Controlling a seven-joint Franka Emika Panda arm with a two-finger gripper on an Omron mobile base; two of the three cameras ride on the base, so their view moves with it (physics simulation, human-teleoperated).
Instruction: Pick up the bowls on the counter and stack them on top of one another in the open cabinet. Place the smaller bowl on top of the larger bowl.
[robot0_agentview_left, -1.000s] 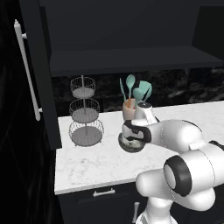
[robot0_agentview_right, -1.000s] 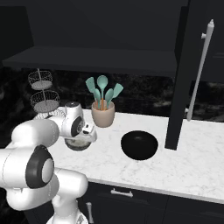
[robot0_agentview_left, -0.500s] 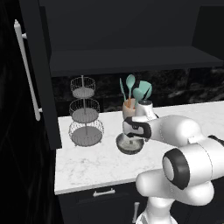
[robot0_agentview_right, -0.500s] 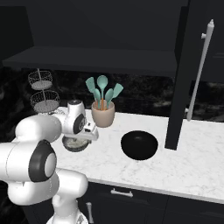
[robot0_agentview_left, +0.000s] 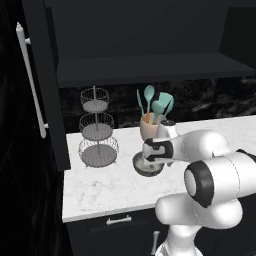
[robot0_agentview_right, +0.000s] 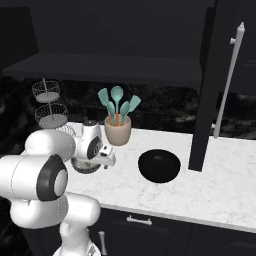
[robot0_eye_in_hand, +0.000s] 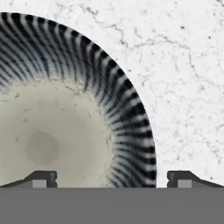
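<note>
- Nothing is stacked yet: both bowls sit on the counter (robot0_agentview_right: 220, 180), and the shelf of the open cabinet (robot0_agentview_left: 150, 67), high above the fingers, is bare as far as it can be seen.
- The fingers (robot0_eye_in_hand: 112, 177) stand wide apart and hold nothing, poised straight over the rim of the near bowl (robot0_eye_in_hand: 65, 127), one tip over its pale inside and the other over bare marble.
- This looks like the last of the descent before the first grasp; lifting, carrying up and both placements are left.
- Two bowls: the near one under the fingers, and a second bowl (robot0_agentview_right: 159, 165) well off to their side.
- One utensil cup (robot0_agentview_right: 118, 131) just behind the fingers, one tiered wire basket stand (robot0_agentview_left: 97, 131) beside them.
</note>
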